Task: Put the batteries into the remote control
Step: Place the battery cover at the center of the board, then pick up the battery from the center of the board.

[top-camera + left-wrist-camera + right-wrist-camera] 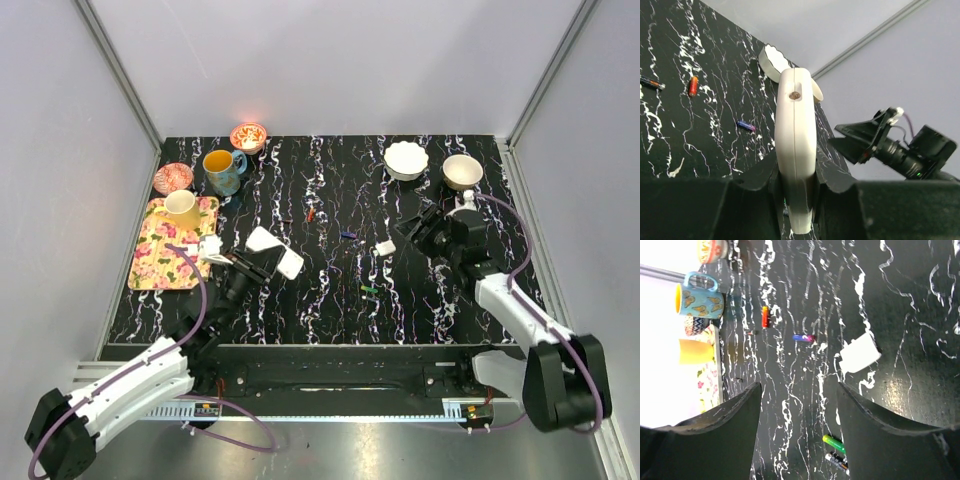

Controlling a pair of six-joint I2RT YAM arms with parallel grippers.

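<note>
- The right gripper (pixel 799 390) stands spread with nothing between its fingers, low over the right half of the table (pixel 320 180).
- Just past its fingertips lies a small white cover piece (pixel 859 354).
- Farther on, toward the table's middle, lies the blue battery (pixel 804 338), its long axis roughly left to right. The green battery (pixel 834 444) sits nearer the near edge.
- The left gripper (pixel 796 172) is clamped on the remote control (pixel 795 125), lifted over the left half.
- The free right arm looks nearer both batteries.

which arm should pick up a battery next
Right. The right fingers are open and empty, with the green battery close by; the left fingers are shut on the remote.
</note>
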